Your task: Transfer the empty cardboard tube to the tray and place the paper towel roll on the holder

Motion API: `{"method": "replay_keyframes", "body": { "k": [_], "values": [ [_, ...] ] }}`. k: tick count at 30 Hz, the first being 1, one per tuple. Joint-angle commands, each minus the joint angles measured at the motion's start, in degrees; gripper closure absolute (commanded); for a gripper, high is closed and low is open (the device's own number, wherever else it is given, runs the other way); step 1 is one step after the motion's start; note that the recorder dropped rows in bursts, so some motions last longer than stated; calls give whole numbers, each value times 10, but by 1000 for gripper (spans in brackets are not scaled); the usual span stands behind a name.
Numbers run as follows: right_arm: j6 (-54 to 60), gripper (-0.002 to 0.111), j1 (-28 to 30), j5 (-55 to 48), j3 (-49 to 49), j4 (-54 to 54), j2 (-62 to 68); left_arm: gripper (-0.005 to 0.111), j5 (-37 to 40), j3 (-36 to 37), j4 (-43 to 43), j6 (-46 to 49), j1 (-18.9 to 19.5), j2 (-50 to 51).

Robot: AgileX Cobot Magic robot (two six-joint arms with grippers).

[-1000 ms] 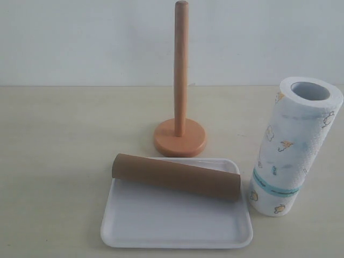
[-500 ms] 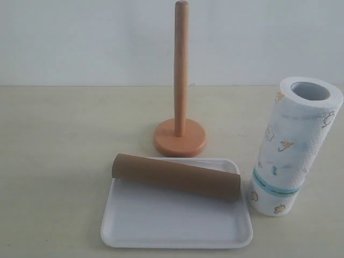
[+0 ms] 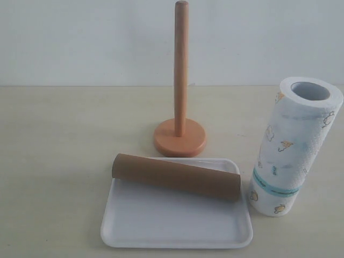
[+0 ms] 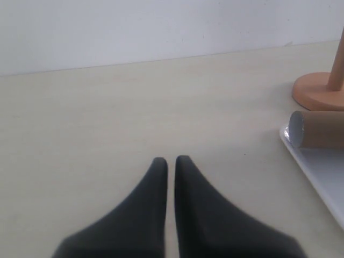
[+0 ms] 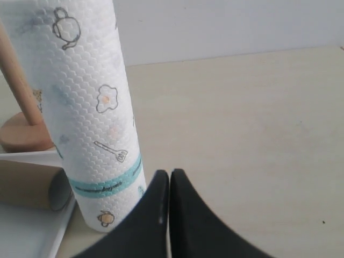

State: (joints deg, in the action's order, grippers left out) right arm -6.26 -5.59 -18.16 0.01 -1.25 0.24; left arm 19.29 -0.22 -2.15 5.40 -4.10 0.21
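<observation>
The brown cardboard tube (image 3: 176,176) lies across the far part of the white tray (image 3: 172,226); its hollow end (image 4: 316,129) also shows in the left wrist view. Right of the tray stands the paper towel roll (image 3: 293,145), upright on the table, with its teal band low. The wooden holder (image 3: 180,102) stands behind the tray with its rod bare. No gripper shows in the exterior view. My left gripper (image 4: 171,160) is shut and holds nothing, left of the tray over bare table. My right gripper (image 5: 170,173) is shut and holds nothing, close beside the roll (image 5: 88,113).
The table (image 3: 54,150) is pale beige with a white wall behind it. The holder's disc base (image 5: 24,134) and the tray's corner (image 5: 27,236) show past the roll in the right wrist view.
</observation>
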Motion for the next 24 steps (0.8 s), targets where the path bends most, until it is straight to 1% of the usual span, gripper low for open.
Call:
{"method": "replay_keyframes", "body": {
  "k": [1,6,9,10,13,15,18,20,24],
  "values": [
    [4,108,3,81,0,3,-2,103,0,2,-4,-4,1,-2],
    [4,108,3,223,0,3,-2,103,0,2,-4,-3,1,-2],
    [4,108,3,370,0,3,-2,103,0,2,-4,-3,1,-2],
    [4,108,3,452,0,3,-2,103,0,2,-4,-3,1,-2],
    [-9,108,3,642,0,3,-2,103,0,2,-4,-3,1,-2],
    [-9,108,3,716,-8,3,-2,103,0,2,-4,-3,1,-2],
    [-9,108,3,706,-64,1,-2,103,0,2,-4,-3,1,-2],
    [2,108,3,669,-106,1,4,103,0,2,-4,-3,1,-2],
    [11,108,3,557,-196,4,80,103,0,2,-4,-3,1,-2]
  ]
}}
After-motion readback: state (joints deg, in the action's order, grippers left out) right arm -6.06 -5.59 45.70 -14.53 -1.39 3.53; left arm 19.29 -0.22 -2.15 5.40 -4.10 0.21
